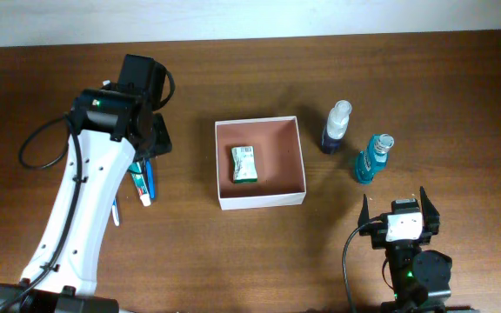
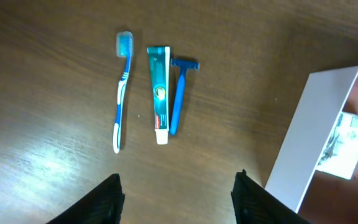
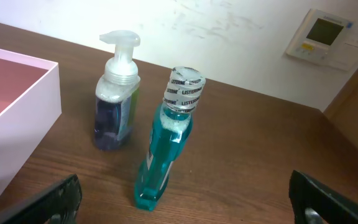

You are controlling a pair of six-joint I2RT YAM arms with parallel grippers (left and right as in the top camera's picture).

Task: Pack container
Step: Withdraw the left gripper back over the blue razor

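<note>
The container (image 1: 277,153), a square white-walled box with a reddish-brown inside, sits mid-table and holds a small green-and-white packet (image 1: 244,164). My left gripper (image 1: 156,141) hovers to its left, open and holding nothing, above a toothpaste tube (image 1: 143,184). In the left wrist view the gripper (image 2: 178,193) faces a blue toothbrush (image 2: 122,93), the toothpaste tube (image 2: 160,93) and a blue razor (image 2: 179,93), lying side by side; the container's wall (image 2: 316,137) is at the right. My right gripper (image 1: 396,205) is wide open near the front edge, in front of a teal mouthwash bottle (image 3: 166,149).
A purple pump bottle (image 1: 336,126) and the mouthwash bottle (image 1: 372,159) stand upright right of the container. In the right wrist view the pump bottle (image 3: 115,99) is beyond and left of the mouthwash. A wall panel (image 3: 321,34) hangs behind the table.
</note>
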